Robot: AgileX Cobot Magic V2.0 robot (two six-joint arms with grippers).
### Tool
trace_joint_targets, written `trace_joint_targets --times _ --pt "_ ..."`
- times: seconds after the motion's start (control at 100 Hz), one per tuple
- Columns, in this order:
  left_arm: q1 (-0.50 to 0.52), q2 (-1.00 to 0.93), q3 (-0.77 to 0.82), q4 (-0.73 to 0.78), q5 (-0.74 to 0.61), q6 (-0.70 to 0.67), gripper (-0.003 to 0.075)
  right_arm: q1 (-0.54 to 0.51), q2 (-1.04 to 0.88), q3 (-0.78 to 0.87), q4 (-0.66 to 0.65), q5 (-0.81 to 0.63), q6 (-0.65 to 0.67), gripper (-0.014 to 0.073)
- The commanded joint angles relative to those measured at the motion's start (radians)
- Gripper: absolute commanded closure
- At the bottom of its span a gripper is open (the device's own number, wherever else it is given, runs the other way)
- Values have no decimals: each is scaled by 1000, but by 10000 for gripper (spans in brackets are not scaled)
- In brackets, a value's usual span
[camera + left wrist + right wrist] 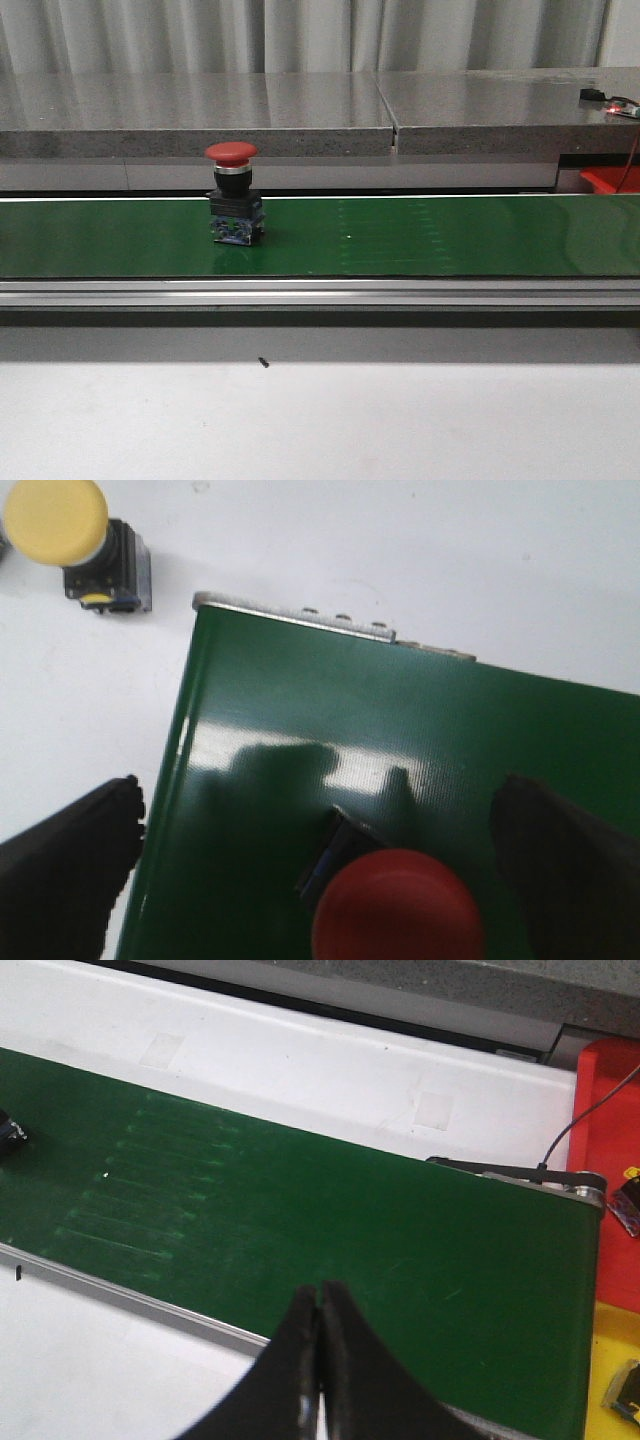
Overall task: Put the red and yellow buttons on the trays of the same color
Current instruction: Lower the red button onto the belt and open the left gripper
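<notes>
The red button (398, 905) stands upright near the left end of the green belt (420, 235), below the wide-open left gripper (330, 870) fingers. The left arm is nearer. The right gripper (318, 1360) is closed, empty.

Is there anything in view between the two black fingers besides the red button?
Left wrist view: only the red button on bare green belt shows between the open left tool's fingers.
</notes>
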Motion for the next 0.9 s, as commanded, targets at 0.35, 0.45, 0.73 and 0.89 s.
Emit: trace_joint_targets --times 0.35,0.45,0.73,0.89 --pt "-212 -363 -20 8 -142 47 30 1 -9 -25 12 -62 -11 662" --pt "-229 -467 36 8 -181 47 30 1 -9 -25 12 -62 -11 662" --pt "-227 -784 293 29 -214 47 30 1 -9 -25 12 -62 -11 662" --pt "-227 -949 450 26 -226 42 69 1 -9 -25 13 -62 -11 662"
